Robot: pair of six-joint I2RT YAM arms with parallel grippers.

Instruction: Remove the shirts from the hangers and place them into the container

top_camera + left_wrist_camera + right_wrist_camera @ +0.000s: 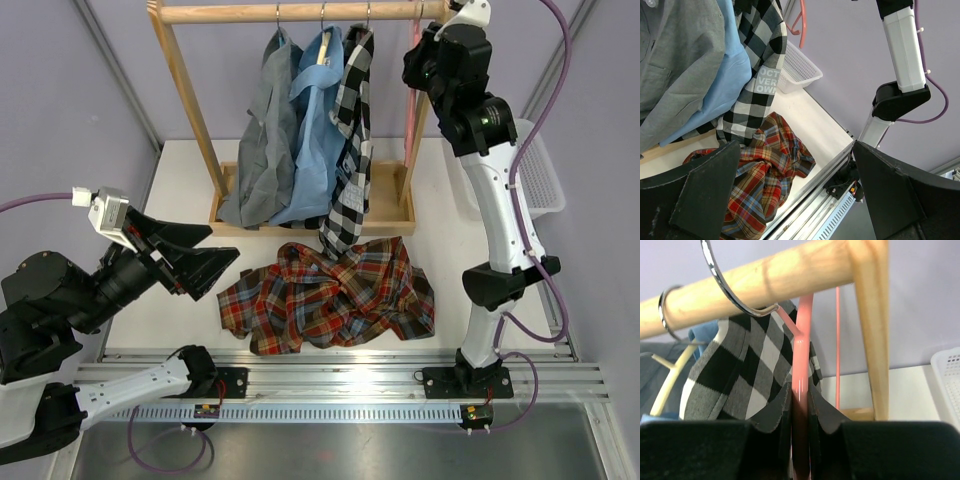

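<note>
The red-and-dark plaid shirt [330, 295] [760, 170] lies crumpled on the table in front of the rack. The grey shirt [262, 140], the light blue one [318, 130] and the black-and-white checked one [352, 130] [740, 375] hang on the rail. My right gripper [800, 410] [425, 45] is up at the rail's right end, shut on the bare pink hanger [801, 365] [412, 125]. Its silver hook [720, 280] is over the rail. My left gripper [226, 243] [795, 150] hovers open left of the plaid shirt, holding nothing. The white container [535, 170] [797, 67] stands at the far right.
The wooden rack's rail [300, 12] [765, 280] runs across the back, its right post [872, 340] beside the pink hanger and its base frame [310, 228] on the table. A pale hanger [667, 377] carries the blue shirt. Metal rails [340, 375] line the near edge.
</note>
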